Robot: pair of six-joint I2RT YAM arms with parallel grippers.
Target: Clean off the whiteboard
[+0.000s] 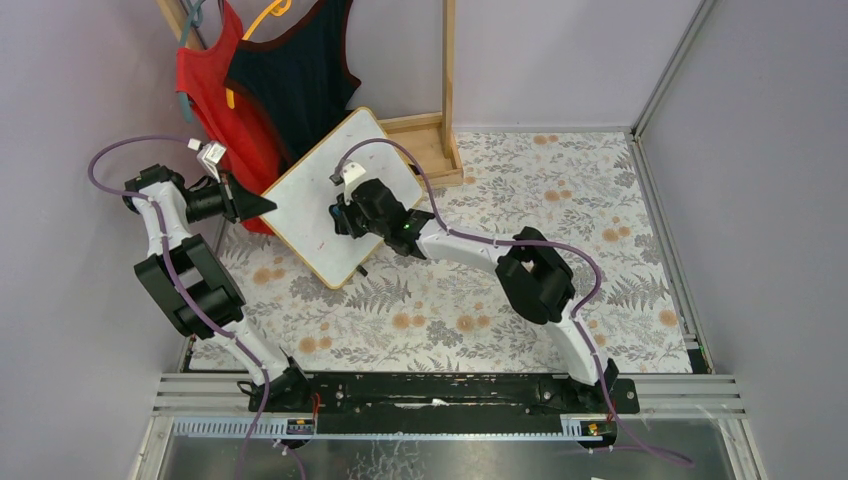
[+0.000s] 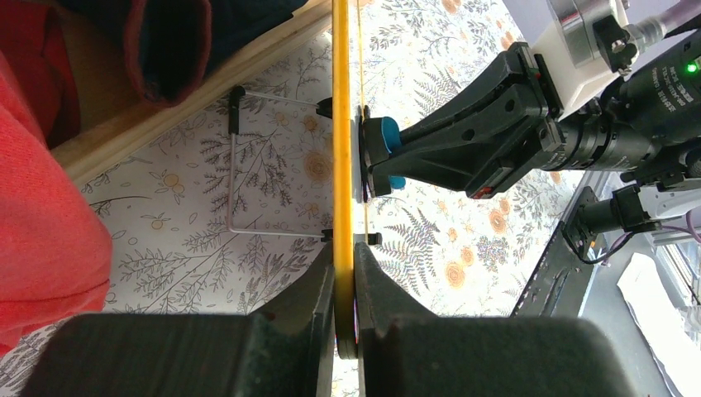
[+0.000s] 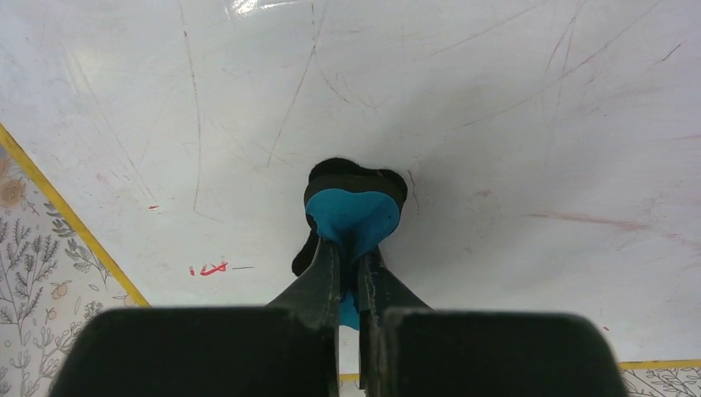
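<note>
Left jaws: clamped on whiteboard (image 1: 308, 212) edge, centre-left.
Right jaws: closed around eraser (image 3: 354, 217), touching the whiteboard's middle.

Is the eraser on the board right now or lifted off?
On it. The left wrist view shows the eraser flush against the whiteboard, no gap; the right end effector grips its blue body.

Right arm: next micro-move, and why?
Probably slide the eraser sideways, flat on the board, toward the small red mark just left of it in the right wrist view. The right gripper is shut on the eraser, which presses against the whiteboard. The left gripper clamps the board's yellow edge, and that mark looks like the clearest ink remaining.
</note>
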